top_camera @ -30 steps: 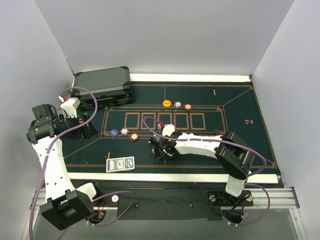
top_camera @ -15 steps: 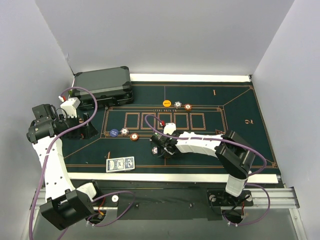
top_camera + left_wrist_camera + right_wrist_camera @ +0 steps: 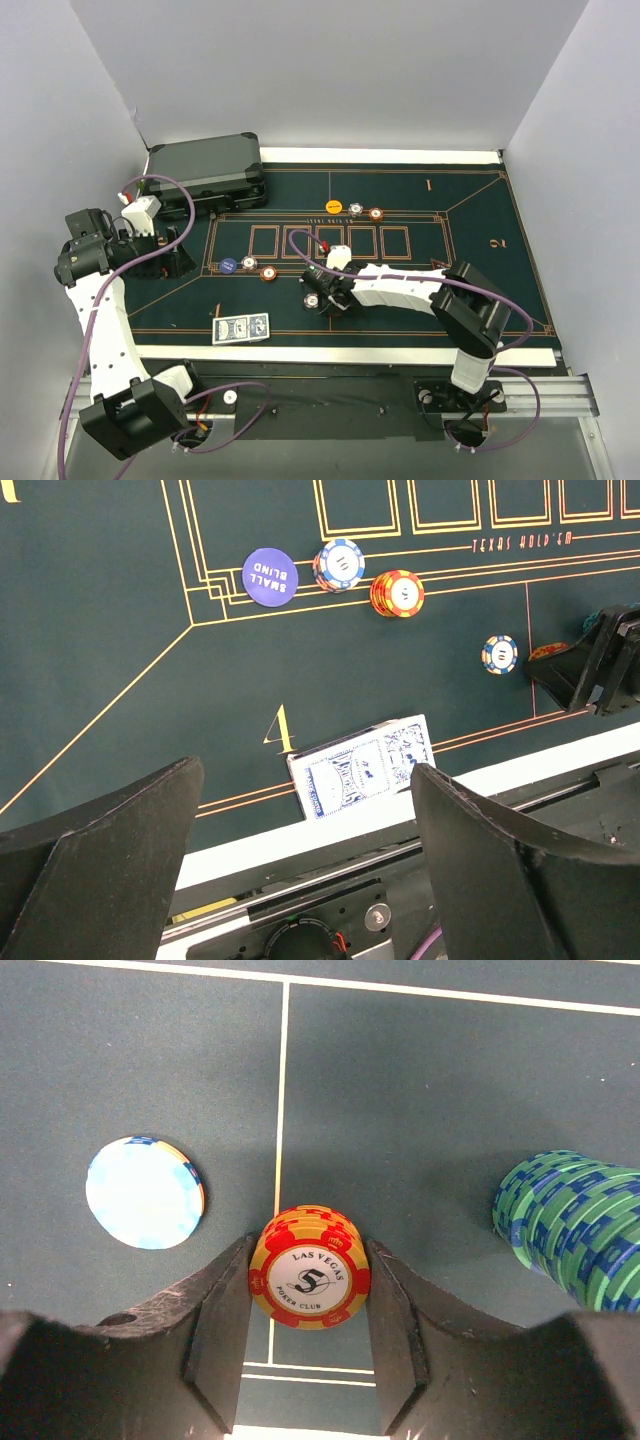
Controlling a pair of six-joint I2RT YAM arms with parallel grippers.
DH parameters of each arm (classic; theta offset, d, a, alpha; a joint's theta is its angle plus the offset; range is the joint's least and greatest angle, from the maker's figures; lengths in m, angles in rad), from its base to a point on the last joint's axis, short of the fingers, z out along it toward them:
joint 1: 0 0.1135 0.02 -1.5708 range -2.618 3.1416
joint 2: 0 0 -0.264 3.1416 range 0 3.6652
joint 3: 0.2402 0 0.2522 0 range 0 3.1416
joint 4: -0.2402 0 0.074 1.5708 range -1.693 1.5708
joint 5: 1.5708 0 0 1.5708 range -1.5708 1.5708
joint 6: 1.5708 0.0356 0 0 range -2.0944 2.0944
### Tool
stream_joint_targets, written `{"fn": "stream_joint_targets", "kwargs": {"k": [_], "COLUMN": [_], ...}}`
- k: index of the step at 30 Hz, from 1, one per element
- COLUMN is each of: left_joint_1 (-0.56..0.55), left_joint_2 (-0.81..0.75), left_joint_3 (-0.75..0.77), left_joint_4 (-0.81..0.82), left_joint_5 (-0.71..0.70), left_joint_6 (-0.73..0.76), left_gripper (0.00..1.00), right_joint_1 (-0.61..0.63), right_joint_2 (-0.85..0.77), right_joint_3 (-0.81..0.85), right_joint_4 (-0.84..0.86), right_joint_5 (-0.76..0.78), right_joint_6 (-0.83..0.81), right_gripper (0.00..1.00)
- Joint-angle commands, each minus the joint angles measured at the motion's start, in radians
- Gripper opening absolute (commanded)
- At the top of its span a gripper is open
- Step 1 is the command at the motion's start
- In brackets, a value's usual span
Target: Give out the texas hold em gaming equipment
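My right gripper is shut on a short stack of red-and-yellow "5" chips, low over the green felt. A light blue chip lies to its left and a green-and-blue chip stack to its right. The blue-backed cards lie at the near edge of the felt and also show in the left wrist view. My left gripper is open and empty, held high at the table's left, above the near edge.
A purple "small blind" button, a blue-white chip stack and a red-yellow stack sit left of centre. Three chips lie in a row at the far middle. A dark grey case stands at the far left.
My right gripper has shifted slightly away from the near edge, and a light chip now shows on the felt beside it. The left arm has not moved.
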Motion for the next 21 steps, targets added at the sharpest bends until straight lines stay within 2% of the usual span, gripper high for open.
{"fn": "stream_joint_targets", "kwargs": {"k": [1,15,21], "left_joint_1": [0.006,0.007,0.006], "left_joint_2": [-0.006,-0.011,-0.011], "left_joint_3": [-0.008,-0.011,-0.002], "left_joint_4": [0.029,0.029,0.024], "left_joint_5": [0.006,0.01,0.009], "left_joint_6": [0.013,0.011,0.017], "left_gripper": [0.96,0.96,0.96], "right_joint_1": [0.008,0.033,0.013], "right_joint_2": [-0.034,-0.175,-0.31], "right_joint_3": [-0.006,0.072,0.068], "right_joint_4": [-0.061,-0.138,-0.208], "right_joint_5": [0.034,0.051,0.102], "right_joint_6": [-0.003,-0.021,-0.029], "right_gripper": [0.25,0.21,0.21]}}
